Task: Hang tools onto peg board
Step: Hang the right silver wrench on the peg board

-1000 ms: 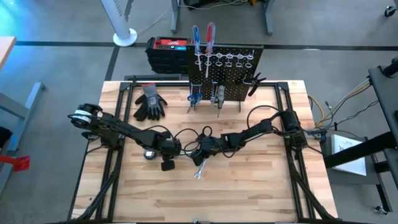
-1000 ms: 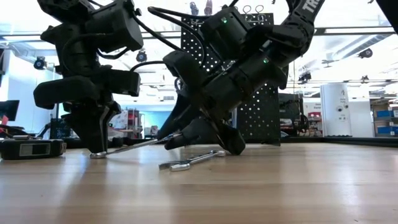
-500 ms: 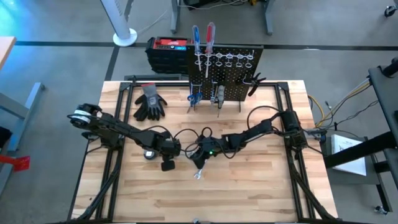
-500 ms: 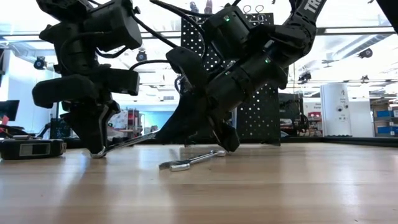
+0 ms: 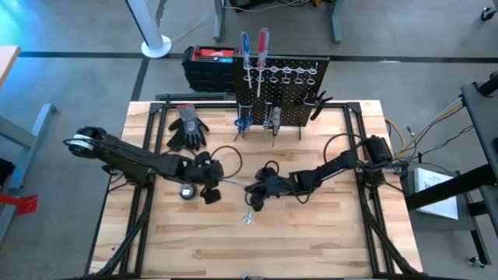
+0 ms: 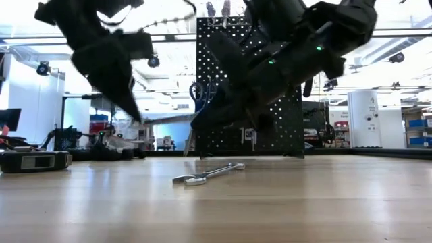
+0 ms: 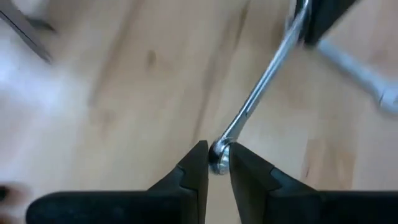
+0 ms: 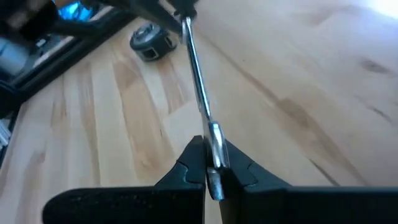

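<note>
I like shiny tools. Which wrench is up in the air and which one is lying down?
The wrench held at both ends by the left gripper and right gripper is lifted. The other wrench lies flat on the table.

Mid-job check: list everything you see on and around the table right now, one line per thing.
Held wrench: one, silver, lifted off the table, gripped at both ends.
Loose wrench: one, silver, flat on the table near the middle.
Peg board: one, black, upright at the table's far edge.
Screwdrivers: two, blue and red handles, standing in the board's top rings.
Gloves: one pair, grey-black, far left of the table.
Tape measure: one, dark, round, under the left arm.
Box: one, black with red top, behind the table.
Frame rails: two pairs, black, at the table's left and right edges.
Left gripper: shut on the held wrench.
Right gripper: shut on its other end.
</note>
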